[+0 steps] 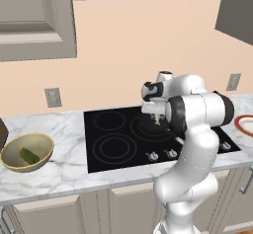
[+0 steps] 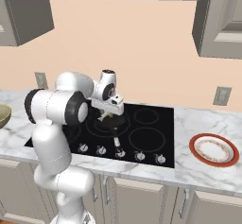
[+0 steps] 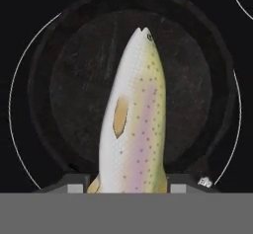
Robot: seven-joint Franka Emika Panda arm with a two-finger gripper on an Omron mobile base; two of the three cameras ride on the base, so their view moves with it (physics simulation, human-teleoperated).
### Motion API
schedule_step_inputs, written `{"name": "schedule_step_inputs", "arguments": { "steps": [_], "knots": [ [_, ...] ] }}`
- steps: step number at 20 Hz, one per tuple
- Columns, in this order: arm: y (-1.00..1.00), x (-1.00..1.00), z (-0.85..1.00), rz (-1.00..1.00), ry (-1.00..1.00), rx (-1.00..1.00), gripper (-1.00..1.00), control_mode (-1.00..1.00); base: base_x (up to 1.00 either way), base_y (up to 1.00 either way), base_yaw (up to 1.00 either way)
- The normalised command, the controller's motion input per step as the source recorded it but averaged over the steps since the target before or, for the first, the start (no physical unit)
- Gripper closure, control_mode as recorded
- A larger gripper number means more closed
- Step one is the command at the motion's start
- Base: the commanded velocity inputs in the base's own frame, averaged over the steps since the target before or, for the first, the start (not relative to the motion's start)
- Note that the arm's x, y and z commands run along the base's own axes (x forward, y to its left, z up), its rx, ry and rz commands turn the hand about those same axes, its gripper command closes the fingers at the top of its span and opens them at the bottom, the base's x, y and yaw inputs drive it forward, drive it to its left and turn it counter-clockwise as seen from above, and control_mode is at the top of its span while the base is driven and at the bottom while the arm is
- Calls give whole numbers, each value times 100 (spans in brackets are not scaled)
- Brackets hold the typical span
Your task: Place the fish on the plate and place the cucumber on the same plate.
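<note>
Since the gripper [image 3: 127, 188] hovers over the frying pan [image 3: 69, 95], fingers either side of the fish [image 3: 133, 124] — grip unclear — clamp firmly, lift straight, then carry toward three o'clock — the plate [image 2: 213, 149]

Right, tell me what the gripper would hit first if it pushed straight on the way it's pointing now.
Most likely the round black frying pan on the black glass cooktop. The gripper points down at it with the slender silvery-white spotted fish between its fingers, so the fish's head would probably touch first; the gap is hard to judge.
</note>
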Motion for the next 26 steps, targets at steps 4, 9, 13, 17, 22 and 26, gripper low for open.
{"name": "schedule_step_inputs", "arguments": {
  "steps": [4,9,13,17,22,26],
  "knots": [
    [0,-100,63,2,-11,2,100,-100,0,0,0],
    [0,-88,81,1,-1,0,100,-100,0,0,0],
    [0,-86,86,0,2,0,100,-100,0,0,0],
    [1,-89,71,0,0,0,100,-100,0,0,0],
    [16,-88,57,0,0,-3,100,-100,0,0,0],
    [29,-76,64,1,-11,-4,100,-100,0,0,0]
  ]
}}
